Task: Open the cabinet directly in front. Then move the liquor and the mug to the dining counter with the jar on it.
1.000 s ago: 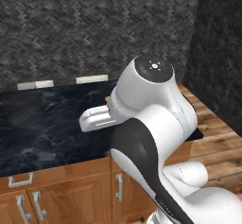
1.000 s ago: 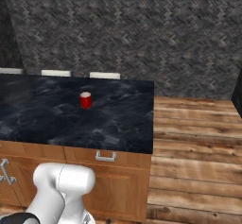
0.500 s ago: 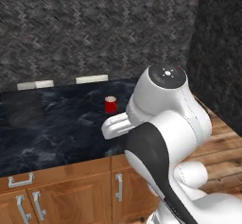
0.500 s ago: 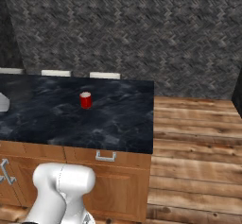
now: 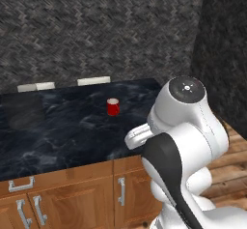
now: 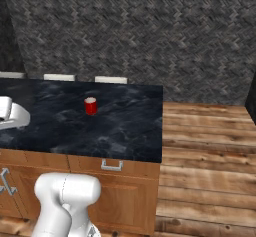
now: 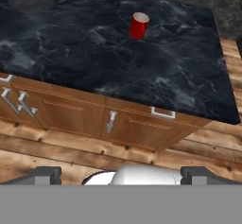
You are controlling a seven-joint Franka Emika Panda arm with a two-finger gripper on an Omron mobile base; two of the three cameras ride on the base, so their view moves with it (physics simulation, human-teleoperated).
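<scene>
So the little red mug is sitting upright on the black marbled bench, toward the back and closer to the end by the wood floor, nothing touching it. Brown cabinet fronts with silver handles run under the bench, and the dark stone wall is right behind it. The claw hangs well back from the bench over the floor with its tips spread wide and nothing between them.
</scene>
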